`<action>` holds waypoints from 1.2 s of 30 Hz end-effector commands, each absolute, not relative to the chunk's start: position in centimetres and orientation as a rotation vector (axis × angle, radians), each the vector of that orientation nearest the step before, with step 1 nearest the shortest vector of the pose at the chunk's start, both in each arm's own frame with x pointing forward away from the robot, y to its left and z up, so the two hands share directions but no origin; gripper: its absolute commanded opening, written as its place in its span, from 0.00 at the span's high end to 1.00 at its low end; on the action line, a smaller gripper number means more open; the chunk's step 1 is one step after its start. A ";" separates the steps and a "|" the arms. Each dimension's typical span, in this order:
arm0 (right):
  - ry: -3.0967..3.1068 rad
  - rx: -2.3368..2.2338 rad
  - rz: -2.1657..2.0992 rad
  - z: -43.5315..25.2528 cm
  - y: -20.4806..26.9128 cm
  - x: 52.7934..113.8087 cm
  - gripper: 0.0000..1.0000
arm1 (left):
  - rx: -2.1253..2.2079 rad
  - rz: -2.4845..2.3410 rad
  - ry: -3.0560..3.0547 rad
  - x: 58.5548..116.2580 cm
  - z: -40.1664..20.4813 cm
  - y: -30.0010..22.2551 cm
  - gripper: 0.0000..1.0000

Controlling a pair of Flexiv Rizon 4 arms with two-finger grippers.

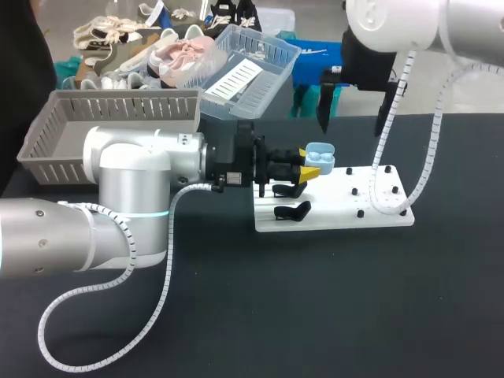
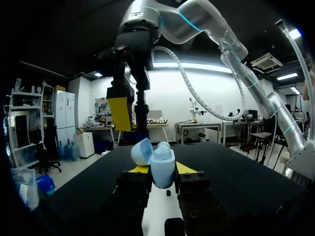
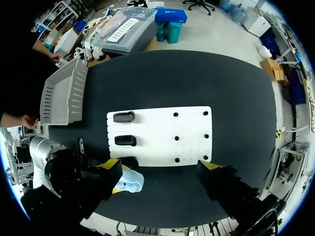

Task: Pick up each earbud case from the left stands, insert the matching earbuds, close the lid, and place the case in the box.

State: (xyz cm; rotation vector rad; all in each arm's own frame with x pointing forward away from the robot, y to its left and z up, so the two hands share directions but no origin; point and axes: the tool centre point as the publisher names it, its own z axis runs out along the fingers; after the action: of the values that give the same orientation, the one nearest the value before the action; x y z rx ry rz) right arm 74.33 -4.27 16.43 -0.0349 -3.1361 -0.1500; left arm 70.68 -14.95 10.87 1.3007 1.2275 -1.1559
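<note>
In the head view, the left gripper (image 1: 309, 171) is clamped on the open light-blue earbud case (image 1: 320, 155) at the white board's (image 1: 378, 216) eleven o'clock edge. The grey box (image 1: 110, 130) sits well off at ten across the black table (image 1: 315, 315). In the left wrist view, the right gripper (image 2: 131, 114) hangs ahead of and above the raised lid (image 2: 142, 151), so a descent off-line could knock the case askew. In the right wrist view, its fingers are spread wide and empty.

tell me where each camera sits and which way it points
Head view: above and behind, looking down on the table; left arm and right arm both show.
Left wrist view: looks level along the left gripper, shut on the earbud case.
Right wrist view: high up, looks straight down past the open right gripper at the white board.
All three share the earbud case.
</note>
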 end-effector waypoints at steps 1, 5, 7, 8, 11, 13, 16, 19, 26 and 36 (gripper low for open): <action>-3.141 -0.037 -0.147 15.4 -4.4 74.5 0.00 | 1.300 -1.156 1.226 70.7 10.8 -15.0 1.00; -3.126 -0.047 -0.129 14.6 -4.5 74.9 0.00 | 1.300 -1.156 1.226 70.7 10.8 -15.0 1.00; -3.121 -0.048 -0.123 14.3 -4.5 75.0 0.00 | 1.300 -1.156 1.226 70.7 10.8 -15.0 1.00; -3.119 -0.049 -0.122 14.2 -4.6 75.0 0.00 | 1.300 -1.156 1.226 70.7 10.8 -15.0 1.00; -3.114 -0.052 -0.123 14.0 -4.7 75.0 0.00 | 1.300 -1.156 1.226 70.7 10.8 -15.0 1.00; -3.110 -0.051 -0.122 13.8 -4.7 74.9 0.00 | 1.300 -1.156 1.226 70.7 10.8 -15.0 1.00; -3.102 -0.048 -0.122 13.7 -4.8 74.7 0.00 | 1.300 -1.156 1.226 70.7 10.8 -15.0 1.00; -3.092 -0.020 -0.121 13.7 -4.6 74.2 0.00 | 1.300 -1.156 1.226 70.7 10.8 -15.0 1.00; -3.088 0.051 -0.136 14.7 -4.0 72.5 0.00 | 1.300 -1.156 1.226 70.7 10.8 -15.0 1.00; -3.122 0.020 -0.145 14.9 -4.4 72.1 0.00 | 1.300 -1.156 1.226 70.7 10.8 -15.0 1.00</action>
State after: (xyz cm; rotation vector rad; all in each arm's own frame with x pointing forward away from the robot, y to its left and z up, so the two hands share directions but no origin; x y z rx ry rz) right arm 72.82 -3.68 14.81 0.0348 -3.0943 -0.1177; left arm 70.67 -14.94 10.87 1.3008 1.2275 -1.1560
